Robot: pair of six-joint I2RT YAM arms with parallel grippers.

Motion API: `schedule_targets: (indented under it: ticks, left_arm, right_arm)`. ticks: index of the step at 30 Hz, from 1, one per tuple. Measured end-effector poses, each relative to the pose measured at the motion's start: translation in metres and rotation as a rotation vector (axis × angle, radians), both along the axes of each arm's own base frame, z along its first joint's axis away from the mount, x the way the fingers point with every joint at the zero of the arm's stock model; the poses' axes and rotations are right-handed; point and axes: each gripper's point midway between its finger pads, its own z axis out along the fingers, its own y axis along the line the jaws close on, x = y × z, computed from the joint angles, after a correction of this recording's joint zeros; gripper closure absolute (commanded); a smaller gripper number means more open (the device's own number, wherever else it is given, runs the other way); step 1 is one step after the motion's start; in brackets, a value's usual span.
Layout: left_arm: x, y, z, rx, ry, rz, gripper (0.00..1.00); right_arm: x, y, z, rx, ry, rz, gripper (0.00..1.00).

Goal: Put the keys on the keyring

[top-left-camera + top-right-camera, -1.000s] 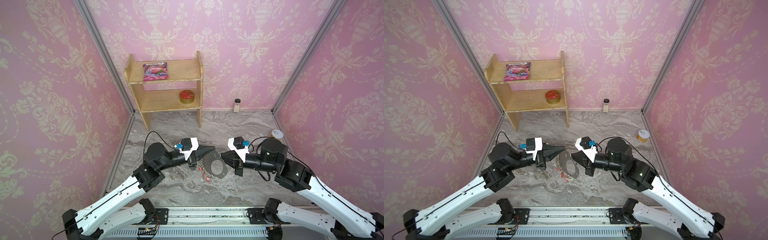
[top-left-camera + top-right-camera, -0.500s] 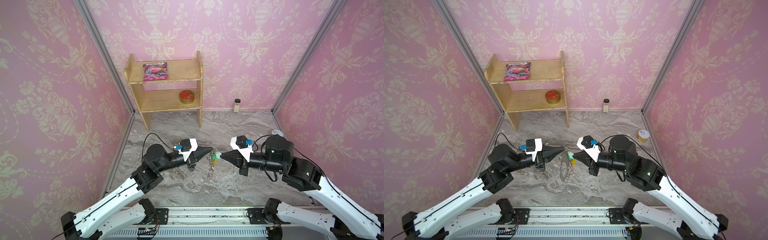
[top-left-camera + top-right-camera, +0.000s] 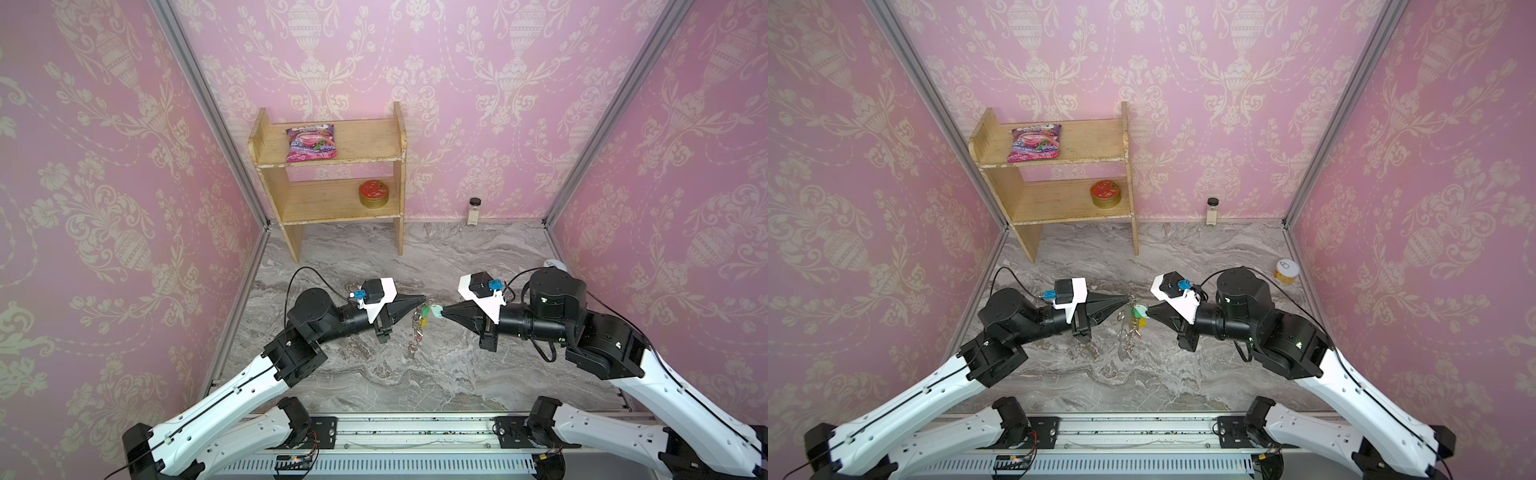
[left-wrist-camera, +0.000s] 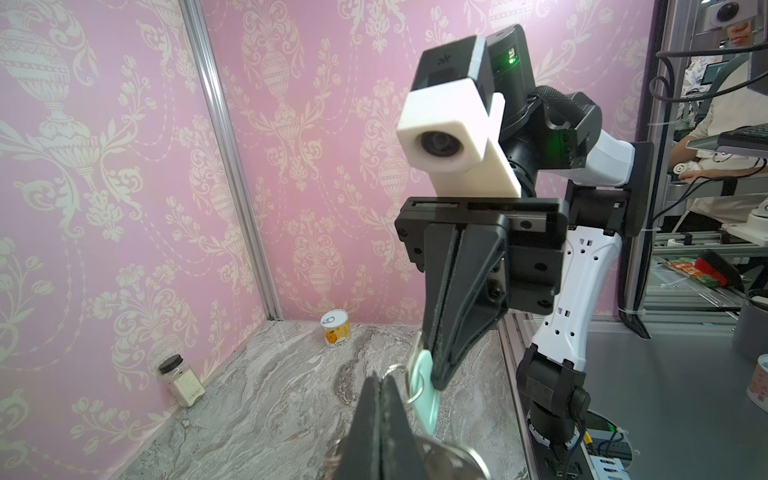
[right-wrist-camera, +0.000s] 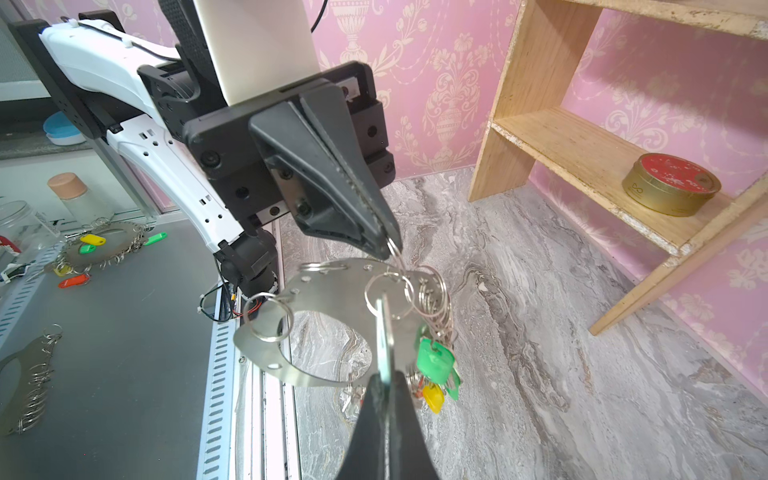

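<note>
In both top views the keyring [image 3: 415, 328] [image 3: 1124, 328] hangs edge-on above the marble floor, between the two arms. In the right wrist view it is a flat grey hoop [image 5: 332, 286] with small silver loops and green [image 5: 434, 359] and yellow [image 5: 432, 397] tags. My left gripper [image 3: 424, 298] [image 4: 379, 380] [image 5: 390, 245] is shut on one small loop at the hoop's rim. My right gripper [image 3: 444, 312] [image 5: 384, 376] [image 4: 436, 374] is shut on the mint-green tag of the keys [image 3: 436, 309] [image 4: 426, 390] [image 5: 384, 332]. The tag's split ring lies against the hoop.
A wooden shelf [image 3: 332, 183] at the back holds a candy bag [image 3: 311, 143] and a red tin [image 3: 374, 193]. A spice jar [image 3: 473, 210] stands at the back wall, a small can [image 3: 1286, 272] at the right wall. Other keyrings [image 5: 104, 249] lie outside the enclosure.
A second ago the hoop showed its broad face between the grippers. It has since swung to hang edge-on under the left gripper, and the mint tag shows at the right gripper's tip.
</note>
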Motion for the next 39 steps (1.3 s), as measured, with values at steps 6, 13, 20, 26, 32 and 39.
schedule_targets:
  ticks: [6, 13, 20, 26, 32, 39]
  left_arm:
    - [0.001, -0.001, 0.002, -0.011, 0.003, -0.004, 1.00]
    - [0.000, 0.001, 0.012, -0.058, 0.014, -0.021, 1.00]
    - [-0.001, 0.001, 0.018, -0.080, 0.020, -0.031, 1.00]
    - [-0.003, 0.001, 0.021, -0.094, 0.016, -0.042, 1.00]
    - [-0.003, 0.002, 0.022, -0.096, 0.017, -0.043, 1.00]
    - [-0.003, 0.001, 0.021, -0.095, 0.018, -0.043, 1.00]
  right_arm:
    - [0.000, 0.006, 0.003, 0.024, 0.012, 0.019, 1.00]
    - [0.004, 0.024, -0.003, 0.078, 0.055, 0.053, 0.98]
    - [0.004, 0.034, -0.009, 0.118, 0.080, 0.076, 0.90]
    - [0.002, 0.039, 0.001, 0.168, 0.072, 0.103, 0.80]
    - [0.000, 0.044, 0.001, 0.186, 0.084, 0.124, 0.65]
    - [-0.002, 0.046, 0.000, 0.192, 0.088, 0.136, 0.45]
